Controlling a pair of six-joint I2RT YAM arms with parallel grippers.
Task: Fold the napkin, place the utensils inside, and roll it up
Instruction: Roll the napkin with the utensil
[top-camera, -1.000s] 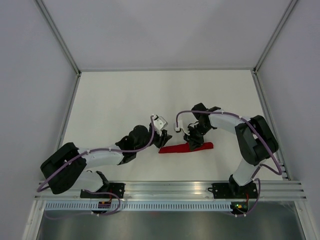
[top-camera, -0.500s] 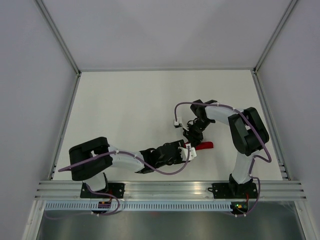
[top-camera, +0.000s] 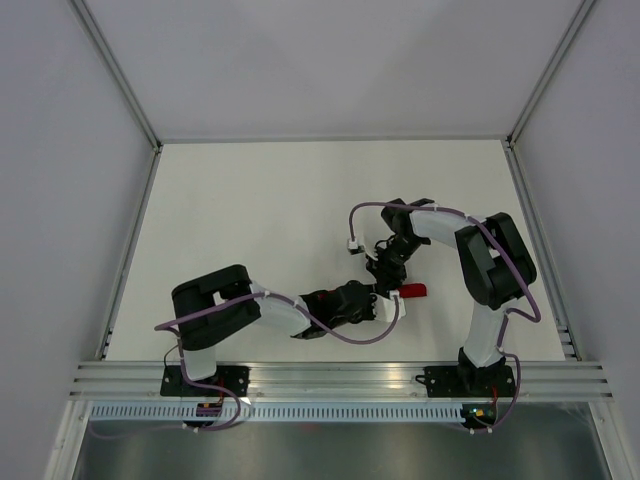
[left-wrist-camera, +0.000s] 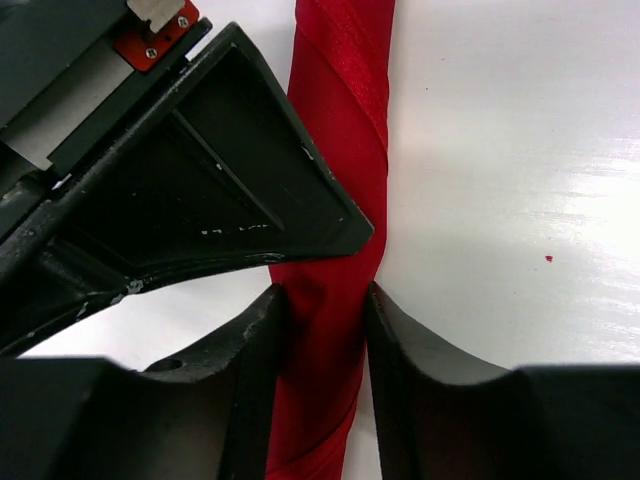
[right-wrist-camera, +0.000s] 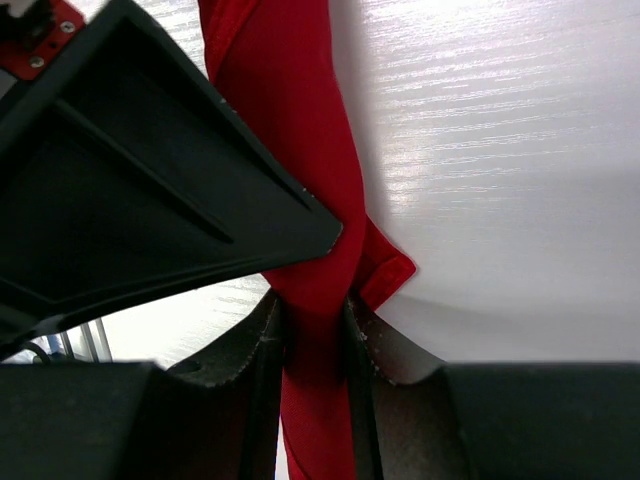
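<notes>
The red napkin (top-camera: 411, 291) lies rolled into a narrow tube on the white table, and only its right end shows in the top view. My left gripper (top-camera: 386, 307) reaches in from the near left. In the left wrist view its jaws are shut on the napkin roll (left-wrist-camera: 340, 150), with the gripper (left-wrist-camera: 320, 325) pinching the tube. My right gripper (top-camera: 386, 279) comes from the far side. In the right wrist view the gripper (right-wrist-camera: 318, 325) is shut on the same napkin roll (right-wrist-camera: 290, 130), close to a loose corner (right-wrist-camera: 385, 272). No utensil is in sight.
The two gripper heads sit almost against each other over the roll; each wrist view shows the other's black body (left-wrist-camera: 200, 190) (right-wrist-camera: 130, 170). A metal frame rail (top-camera: 340, 375) runs along the near edge. Grey walls enclose the white table (top-camera: 260, 200).
My left arm has swung from the roll's left end round to its near side and closed on it. My right gripper has stayed at the same place on the roll. More of the roll is now covered.
</notes>
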